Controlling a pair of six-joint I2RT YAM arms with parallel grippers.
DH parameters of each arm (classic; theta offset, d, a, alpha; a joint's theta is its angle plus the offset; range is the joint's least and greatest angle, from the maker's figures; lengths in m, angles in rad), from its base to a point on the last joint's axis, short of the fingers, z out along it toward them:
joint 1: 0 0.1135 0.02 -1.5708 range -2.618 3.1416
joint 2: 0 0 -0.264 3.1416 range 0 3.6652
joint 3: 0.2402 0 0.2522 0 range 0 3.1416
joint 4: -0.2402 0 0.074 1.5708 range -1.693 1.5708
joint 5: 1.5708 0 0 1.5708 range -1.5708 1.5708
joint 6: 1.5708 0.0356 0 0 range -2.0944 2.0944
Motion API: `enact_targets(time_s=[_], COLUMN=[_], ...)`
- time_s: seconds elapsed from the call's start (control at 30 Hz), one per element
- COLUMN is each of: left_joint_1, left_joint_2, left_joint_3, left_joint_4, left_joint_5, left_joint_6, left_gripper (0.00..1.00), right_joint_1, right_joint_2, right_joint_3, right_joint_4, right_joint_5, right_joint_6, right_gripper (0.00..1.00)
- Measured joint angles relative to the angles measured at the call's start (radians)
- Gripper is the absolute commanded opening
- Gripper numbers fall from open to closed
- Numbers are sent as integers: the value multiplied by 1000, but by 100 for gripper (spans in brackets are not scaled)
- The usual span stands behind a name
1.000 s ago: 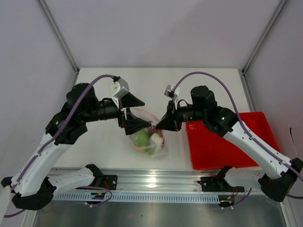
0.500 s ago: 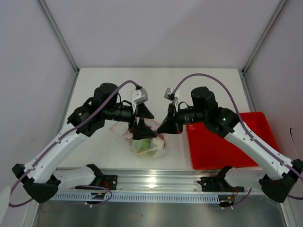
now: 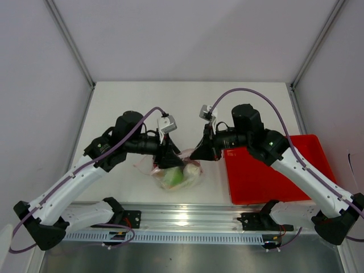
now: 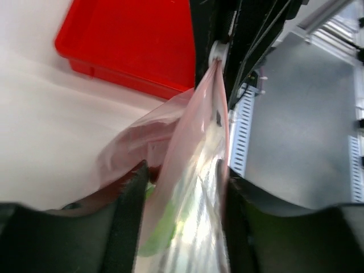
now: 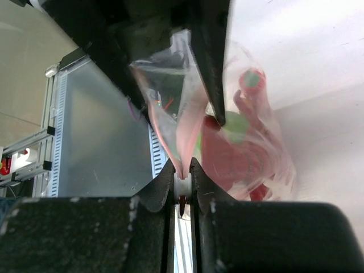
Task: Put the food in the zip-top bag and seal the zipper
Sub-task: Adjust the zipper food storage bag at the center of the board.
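Note:
The clear zip-top bag (image 3: 181,175) hangs in the air from my right gripper with a round green fruit (image 3: 172,177) and other food inside. My right gripper (image 3: 197,154) is shut on the white slider of the pink-red zipper (image 5: 181,183) at the bag's right end. My left gripper (image 3: 169,161) stands just left of it, its jaws apart on either side of the bag's upper part (image 4: 187,170); the zipper strip (image 4: 223,119) runs along the right finger. The right wrist view shows red (image 5: 227,162) and green (image 5: 236,128) pieces in the bag.
A red tray (image 3: 273,170) sits on the table to the right of the bag, under the right arm; it also shows in the left wrist view (image 4: 131,40). The metal rail (image 3: 187,219) runs along the near edge just below the bag.
My left arm has lowered; its gripper has partly closed. The bag has shifted slightly. The right gripper has stayed put.

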Motion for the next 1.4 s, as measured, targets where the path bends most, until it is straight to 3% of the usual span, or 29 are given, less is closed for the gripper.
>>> enact_targets(time_s=[0.17, 0.2, 0.27, 0.3, 0.37, 0.57, 0.77, 0.93, 0.97, 1.3, 1.4], left_joint_1=[0, 0, 0, 0, 0, 0, 0, 0, 0, 0, 0], left_joint_2=[-52, -57, -61, -59, -51, -33, -36, -43, -44, -57, -61], left_joint_3=[-5, -5, -4, -2, 5, 12, 12, 12, 12, 11, 11], left_joint_4=[10, 11, 9, 9, 3, 3, 7, 7, 7, 6, 6], left_joint_5=[-88, -103, -121, -129, -137, -140, -134, -132, -133, -130, -129], left_joint_6=[-27, -32, -45, -49, -50, -76, -116, -154, -160, -195, -199], left_gripper=[30, 19, 4, 1, 1, 1, 1, 1, 1, 1, 1], right_joint_1=[-8, -10, -12, -15, -22, -55, -73, -73, -73, -32, -17], right_joint_2=[0, 0, 0, 0, -1, -38, -149, -224, -234, -173, -169], right_joint_3=[-8, -9, -11, -13, -17, -84, -238, -348, -375, -453, -453], right_joint_4=[0, 1, 1, 3, 8, 59, 133, 284, 331, 613, 643], right_joint_5=[-12, -14, -14, -14, -14, -10, 6, 37, 43, 63, 78], right_joint_6=[0, 0, 0, 2, 11, 43, 111, 201, 229, 387, 401], right_gripper=[0, 0, 13, 31, 45, 63, 60, 51, 46, 40, 32])
